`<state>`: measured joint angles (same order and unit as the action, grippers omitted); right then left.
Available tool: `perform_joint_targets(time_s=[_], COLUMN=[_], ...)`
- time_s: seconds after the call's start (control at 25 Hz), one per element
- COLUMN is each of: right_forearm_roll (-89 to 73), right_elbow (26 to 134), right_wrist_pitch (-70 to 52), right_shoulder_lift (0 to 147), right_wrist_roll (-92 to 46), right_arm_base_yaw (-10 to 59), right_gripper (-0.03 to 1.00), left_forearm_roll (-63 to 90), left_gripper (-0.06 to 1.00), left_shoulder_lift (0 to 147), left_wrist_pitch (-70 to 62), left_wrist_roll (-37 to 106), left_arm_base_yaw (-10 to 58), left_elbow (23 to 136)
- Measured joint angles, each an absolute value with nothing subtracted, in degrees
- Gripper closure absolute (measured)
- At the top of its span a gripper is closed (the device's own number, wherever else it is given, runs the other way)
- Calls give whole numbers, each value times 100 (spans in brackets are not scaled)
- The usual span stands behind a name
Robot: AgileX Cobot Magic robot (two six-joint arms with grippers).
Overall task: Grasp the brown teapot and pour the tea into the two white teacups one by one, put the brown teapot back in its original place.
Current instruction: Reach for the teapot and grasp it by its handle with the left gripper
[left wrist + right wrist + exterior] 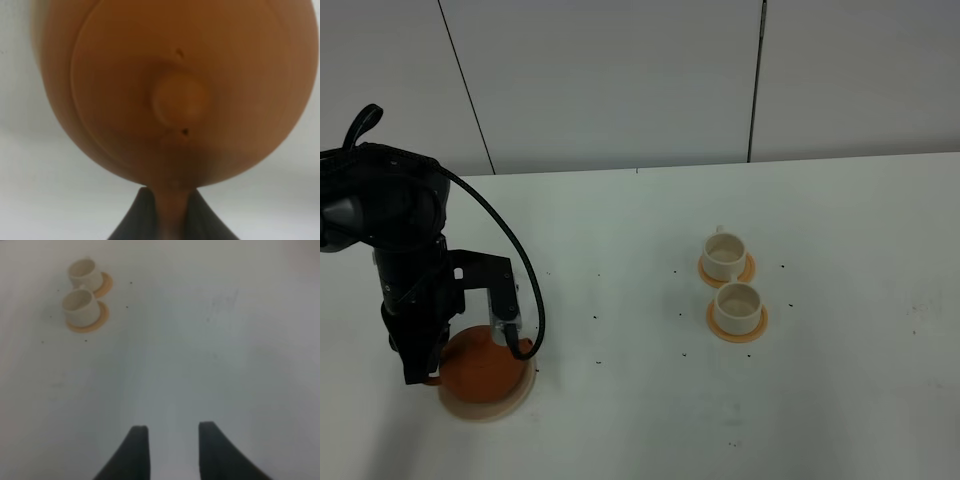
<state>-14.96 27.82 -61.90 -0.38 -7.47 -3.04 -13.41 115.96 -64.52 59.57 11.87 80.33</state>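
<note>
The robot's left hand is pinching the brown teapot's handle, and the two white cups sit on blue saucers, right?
Not quite. The saucers are orange, not blue; the exterior high view shows it. The left gripper does pinch the brown teapot by its handle, and both white teacups sit on saucers.

No legible text, labels, brands or numbers showed in any view. Squat reddish-brown clay teapot (175, 90), the two small cream-white cylindrical teacups (724, 253) (738, 303) and white tabletop (620, 230) were all plain. Small dark specks (681, 314) near the teacups weren't characters.
</note>
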Motion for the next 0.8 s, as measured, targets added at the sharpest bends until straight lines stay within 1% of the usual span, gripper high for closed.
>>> perform_joint_targets(time_s=[0.8], right_forearm_roll=[-1496], right_elbow=[2782], right_wrist_pitch=[-6190], right_shoulder_lift=[-38], right_wrist_roll=[-747], right_arm_base_yaw=[-304], right_gripper=[73], left_forearm_roll=[-1274], left_gripper=[78], left_shoulder_lift=[11548], left_wrist_pitch=[-6465], left_wrist_roll=[5923], left_arm_base_yaw=[1187], left_elbow=[8040])
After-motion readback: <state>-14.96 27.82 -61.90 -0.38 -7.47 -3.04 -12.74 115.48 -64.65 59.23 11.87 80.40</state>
